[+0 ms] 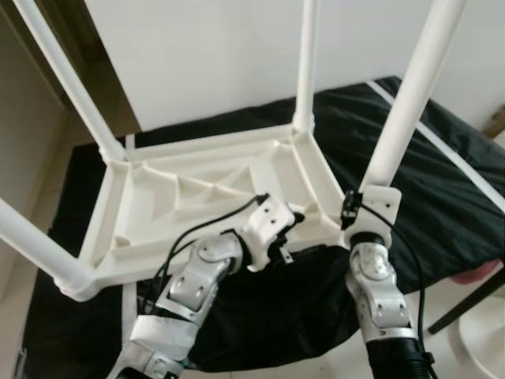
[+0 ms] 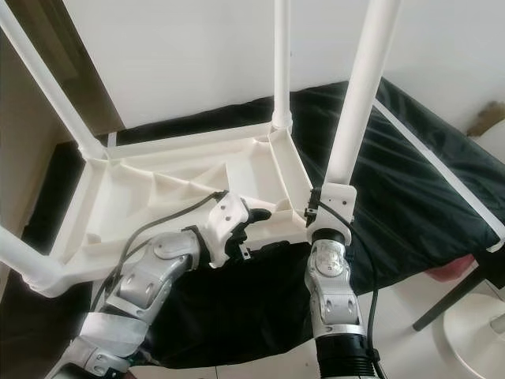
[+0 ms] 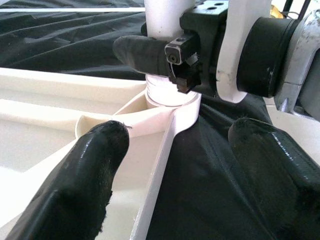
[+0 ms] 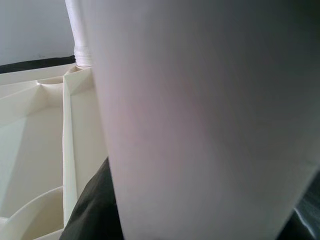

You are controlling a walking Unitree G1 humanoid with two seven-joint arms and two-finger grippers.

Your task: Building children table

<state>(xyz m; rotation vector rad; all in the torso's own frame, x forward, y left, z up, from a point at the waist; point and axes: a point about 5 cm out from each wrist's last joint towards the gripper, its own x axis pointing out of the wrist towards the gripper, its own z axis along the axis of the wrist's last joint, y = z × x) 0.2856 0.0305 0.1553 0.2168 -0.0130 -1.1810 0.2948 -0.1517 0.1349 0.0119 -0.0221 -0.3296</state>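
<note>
White plastic children's table [image 1: 197,197] lies upside down on black cloth [image 1: 442,181], four legs pointing up. Right gripper [image 1: 359,207] clamped on near-right table leg [image 1: 410,95] just above its corner socket; in left wrist view one black finger [image 3: 145,52] wraps leg base. Left gripper [image 1: 290,223] at table's near rim beside that corner, fingers [image 3: 85,175] apart, straddling rim edge, holding nothing. Cloth covers low platform; white wall [image 1: 205,55] behind, pale floor [image 1: 331,367] in front.
</note>
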